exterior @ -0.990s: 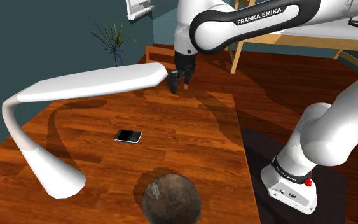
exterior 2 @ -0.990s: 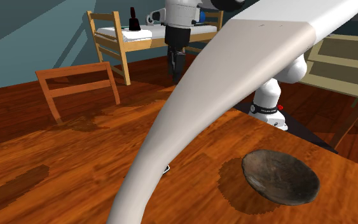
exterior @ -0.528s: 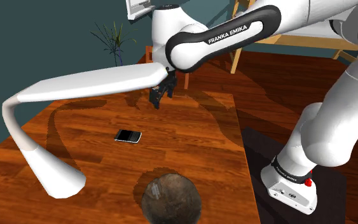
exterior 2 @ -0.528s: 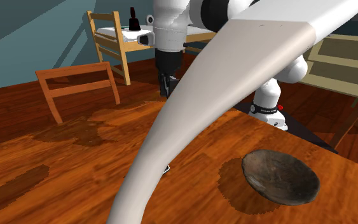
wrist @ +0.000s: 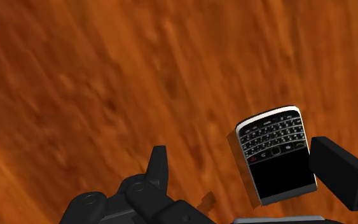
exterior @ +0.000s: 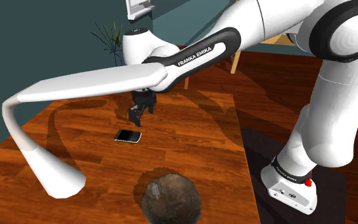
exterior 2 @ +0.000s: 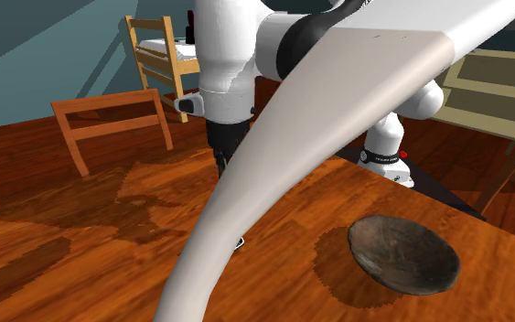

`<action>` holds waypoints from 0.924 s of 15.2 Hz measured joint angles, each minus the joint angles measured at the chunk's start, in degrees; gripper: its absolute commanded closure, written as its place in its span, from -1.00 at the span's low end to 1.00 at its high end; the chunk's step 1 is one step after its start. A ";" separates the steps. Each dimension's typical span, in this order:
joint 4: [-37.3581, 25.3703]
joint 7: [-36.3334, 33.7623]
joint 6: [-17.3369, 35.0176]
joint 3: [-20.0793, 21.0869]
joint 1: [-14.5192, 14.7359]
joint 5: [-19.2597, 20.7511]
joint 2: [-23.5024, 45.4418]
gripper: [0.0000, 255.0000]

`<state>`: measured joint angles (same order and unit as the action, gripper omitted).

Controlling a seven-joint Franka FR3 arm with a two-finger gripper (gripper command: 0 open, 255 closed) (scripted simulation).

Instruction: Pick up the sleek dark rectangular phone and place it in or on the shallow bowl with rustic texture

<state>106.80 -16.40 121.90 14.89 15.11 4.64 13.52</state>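
Over the brown wooden table (exterior: 196, 140), the black two-finger gripper (exterior: 136, 116) hovered, fingers apart.
The black rectangular keypad phone (exterior: 128, 135) lay flat just beneath it, well apart from the dark rough shallow bowl (exterior: 171, 198).

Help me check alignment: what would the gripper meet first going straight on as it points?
Likely the phone, lying on the table between the gripper's open fingers, nearer one of them; depth is unclear.

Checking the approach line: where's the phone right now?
In the shoulder view the phone lies flat on the wooden table, left of centre. It sits just below the open gripper and up-left of the dark bowl.
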 measured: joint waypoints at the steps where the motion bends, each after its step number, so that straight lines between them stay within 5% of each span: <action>1: -1.44 -0.27 0.03 0.27 0.59 0.40 1.86 -1.00; 5: -7.42 -0.84 -0.32 0.96 2.78 1.85 8.74 -1.00; 14: -5.65 -1.66 4.40 0.67 3.48 2.93 11.96 -1.00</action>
<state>101.14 -18.07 126.30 15.56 18.59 7.58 25.48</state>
